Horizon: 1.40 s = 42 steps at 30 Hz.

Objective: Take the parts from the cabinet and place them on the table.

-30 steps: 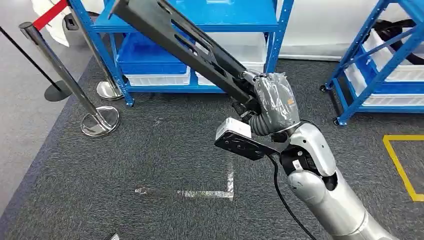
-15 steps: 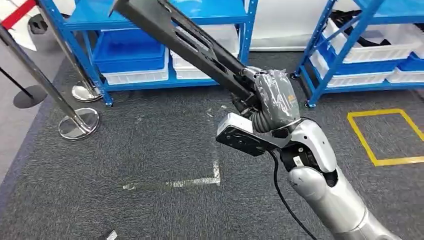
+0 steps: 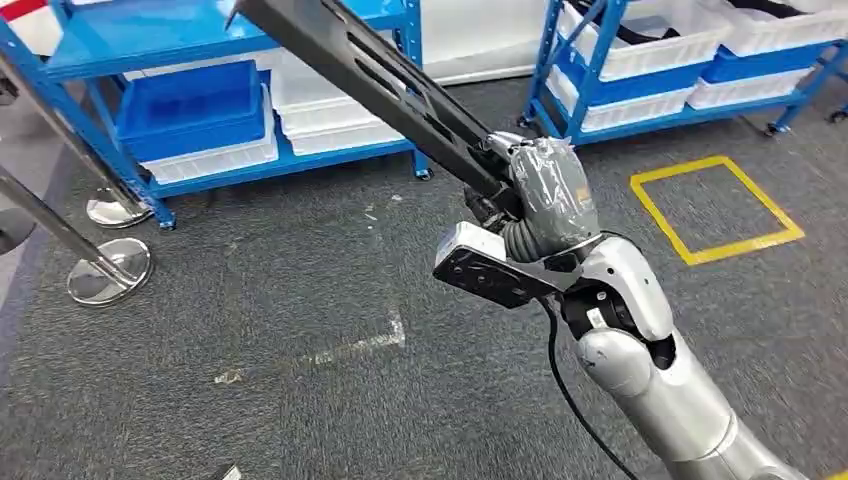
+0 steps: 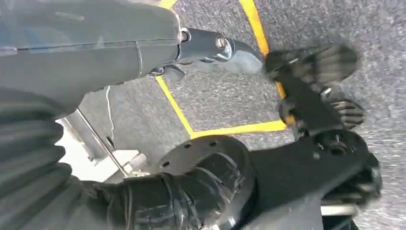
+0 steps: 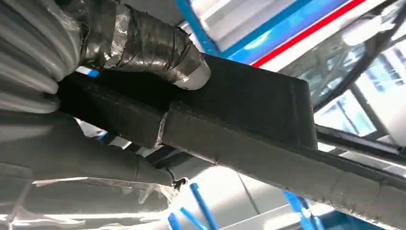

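The robot's right hand (image 3: 545, 195), wrapped in clear plastic film over a grey cover, is raised in front of its body at the end of a silver arm (image 3: 650, 380) that comes up from the lower right of the head view. Its fingers are closed around one end of a long black metal part (image 3: 375, 75), a flat-sided bar with slotted openings along its length. The part slants up and away from the hand toward the upper left, held in the air above the floor and touching nothing else. In the right wrist view the taped thumb (image 5: 143, 48) presses across the top face of the part (image 5: 249, 120), with the ribbed grey cover just behind it, so the grip is tight. A black and white camera block (image 3: 485, 270) hangs under the wrist, with a black cable (image 3: 565, 390) trailing down beside the arm. The left hand (image 4: 158, 62) appears in the left wrist view as a grey cover and a thumb above dark carpet (whether its fingers are open or closed cannot be told). Below lies dark grey carpet (image 3: 250, 400) with a pale tape corner mark (image 3: 350, 345) and a yellow tape square (image 3: 715, 210). Beyond stand blue shelving racks (image 3: 90, 40) holding blue and white bins (image 3: 195, 105), and a chrome barrier post (image 3: 100, 270) stands at the left.
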Each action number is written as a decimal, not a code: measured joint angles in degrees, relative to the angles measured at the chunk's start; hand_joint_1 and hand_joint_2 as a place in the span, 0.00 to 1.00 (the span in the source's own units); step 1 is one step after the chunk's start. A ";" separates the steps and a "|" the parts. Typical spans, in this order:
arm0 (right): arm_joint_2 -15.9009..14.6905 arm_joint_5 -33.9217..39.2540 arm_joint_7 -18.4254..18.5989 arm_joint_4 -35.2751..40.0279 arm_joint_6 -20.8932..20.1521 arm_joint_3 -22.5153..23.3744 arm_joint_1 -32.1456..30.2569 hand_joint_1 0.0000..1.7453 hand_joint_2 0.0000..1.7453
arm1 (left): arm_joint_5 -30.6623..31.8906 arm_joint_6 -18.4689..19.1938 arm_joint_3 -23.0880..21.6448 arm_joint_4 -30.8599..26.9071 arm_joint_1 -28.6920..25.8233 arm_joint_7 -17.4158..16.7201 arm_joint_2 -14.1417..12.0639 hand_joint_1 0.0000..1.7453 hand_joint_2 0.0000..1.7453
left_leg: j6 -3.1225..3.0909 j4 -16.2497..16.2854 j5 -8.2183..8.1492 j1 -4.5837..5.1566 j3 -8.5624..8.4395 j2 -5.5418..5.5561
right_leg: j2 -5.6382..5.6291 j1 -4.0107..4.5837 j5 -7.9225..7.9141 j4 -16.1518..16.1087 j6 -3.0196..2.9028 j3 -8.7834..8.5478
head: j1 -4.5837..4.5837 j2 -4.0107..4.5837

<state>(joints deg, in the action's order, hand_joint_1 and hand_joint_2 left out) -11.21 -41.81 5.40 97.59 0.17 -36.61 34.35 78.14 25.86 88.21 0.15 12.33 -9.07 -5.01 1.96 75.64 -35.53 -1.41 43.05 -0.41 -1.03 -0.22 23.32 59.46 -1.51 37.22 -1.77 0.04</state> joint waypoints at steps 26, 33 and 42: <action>0.00 0.46 -0.09 -0.83 0.04 0.00 -0.45 1.00 1.00 | -0.26 0.00 0.04 0.04 0.55 -0.48 -0.13 0.00 1.00 | -1.18 -17.55 14.77 0.62 -5.14 -7.39 | 3.81 0.18 5.24 -1.60 1.51 -7.23 | 0.70 0.00; 0.28 -0.02 0.07 -0.81 0.07 -0.02 -1.32 1.00 1.00 | 0.35 0.20 0.04 0.04 0.11 -0.66 -0.33 0.00 1.00 | -1.63 0.53 1.79 1.10 -1.81 0.08 | -0.96 1.13 -0.36 -1.53 -0.51 -0.63 | -0.05 0.00; 0.28 -3.28 1.53 1.53 0.81 -0.02 -5.87 1.00 1.00 | 2.03 1.01 0.02 0.04 0.99 -1.66 -1.68 0.00 1.00 | -5.31 -21.36 5.91 2.27 -16.82 1.95 | -5.18 1.55 -5.43 -2.76 0.64 2.43 | -0.55 0.00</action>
<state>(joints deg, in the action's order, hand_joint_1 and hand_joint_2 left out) -10.93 -45.09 6.93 99.12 0.98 -36.63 28.48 80.17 26.86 88.24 0.20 13.33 -10.73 -6.69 -3.35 54.28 -29.62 0.86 26.23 1.54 -6.21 1.33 17.89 56.70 -0.86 39.65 -2.32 0.04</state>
